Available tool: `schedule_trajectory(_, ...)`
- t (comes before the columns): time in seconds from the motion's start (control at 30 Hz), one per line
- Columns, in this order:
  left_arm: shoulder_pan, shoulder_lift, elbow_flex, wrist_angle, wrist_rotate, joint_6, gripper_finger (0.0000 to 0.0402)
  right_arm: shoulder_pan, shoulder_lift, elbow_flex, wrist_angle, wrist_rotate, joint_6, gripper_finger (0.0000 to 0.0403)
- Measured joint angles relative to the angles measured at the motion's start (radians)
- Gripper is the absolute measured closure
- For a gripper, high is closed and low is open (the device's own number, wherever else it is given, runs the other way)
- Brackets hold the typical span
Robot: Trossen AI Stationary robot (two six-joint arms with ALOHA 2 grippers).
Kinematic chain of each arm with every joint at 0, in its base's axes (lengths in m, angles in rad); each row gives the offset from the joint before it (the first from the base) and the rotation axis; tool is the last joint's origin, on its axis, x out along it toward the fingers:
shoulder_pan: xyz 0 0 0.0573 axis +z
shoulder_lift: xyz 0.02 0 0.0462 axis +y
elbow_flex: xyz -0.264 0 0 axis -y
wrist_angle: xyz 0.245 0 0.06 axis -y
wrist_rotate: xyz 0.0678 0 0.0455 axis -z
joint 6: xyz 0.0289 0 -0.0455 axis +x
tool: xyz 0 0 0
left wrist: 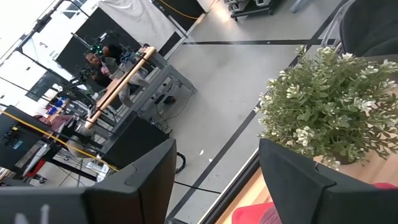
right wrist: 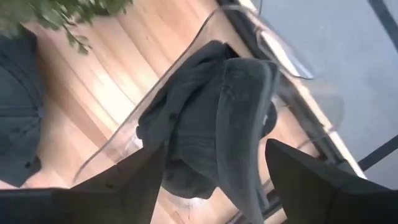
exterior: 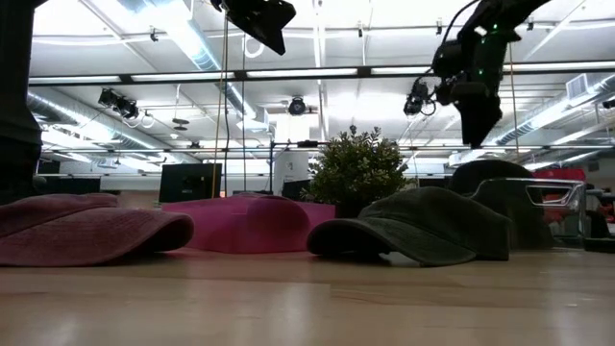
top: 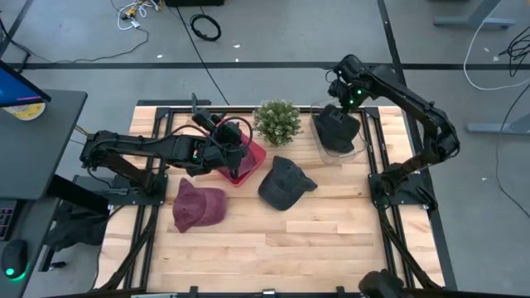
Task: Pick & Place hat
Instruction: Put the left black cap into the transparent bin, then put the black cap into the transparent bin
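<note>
High view first: we see a dark hat (top: 334, 126) lying in the clear bin (top: 356, 147) at about one o'clock on the desk (top: 331, 232), with the right end effector (top: 341, 101) hanging just above it. In the right wrist view its fingers (right wrist: 311, 186) stand spread wide on either side of the hat (right wrist: 217, 106), holding nothing. The left end effector (top: 235, 159) hovers over the red bin (top: 255, 157) near eleven o'clock, fingers parted and empty.

What worries us is the cloth. The hat sits crumpled, a fold draped close to the bin's edge — if the right end effector rises with a fingertip snagged in that fold, we judge it could drag the hat back out or tip the light bin. A hurried swing toward the middle could also brush the plant (top: 277, 121) beside it.

As for heading, the binned hat is too bunched for us to tell its brim; its long axis looks to run roughly from twelve to six. The grey hat (top: 286, 184) at centre lies on a slant, from about one to seven o'clock, though we cannot tell which end is the brim — and the maroon hat (top: 199, 204) lies at eight o'clock, its long axis running roughly nine to three.
</note>
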Motion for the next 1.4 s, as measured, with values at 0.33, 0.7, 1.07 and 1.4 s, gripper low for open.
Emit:
schedule_trajectory(0.33, 0.0, 0.0, 0.0, -0.001, 0.076, 0.0, 0.017, 0.046, -0.157, 0.087, -0.11, -0.346, 0.17, 0.0119)
schedule_trajectory(0.7, 0.0, 0.0, 0.0, -0.043, 0.134, 0.0, 0.017, 0.312, -0.319, -0.039, 0.037, -0.373, 0.482, 0.0119)
schedule_trajectory(1.07, -0.003, 0.0, 0.0, -0.075, 0.223, -0.001, 0.017, 0.563, -0.282, -0.337, 0.486, -0.23, 0.782, 0.0119)
schedule_trajectory(1.4, -0.021, 0.0, 0.0, -0.075, 0.246, -0.003, 0.017, 0.639, -0.077, -0.39, 0.532, -0.137, 0.829, 0.0119)
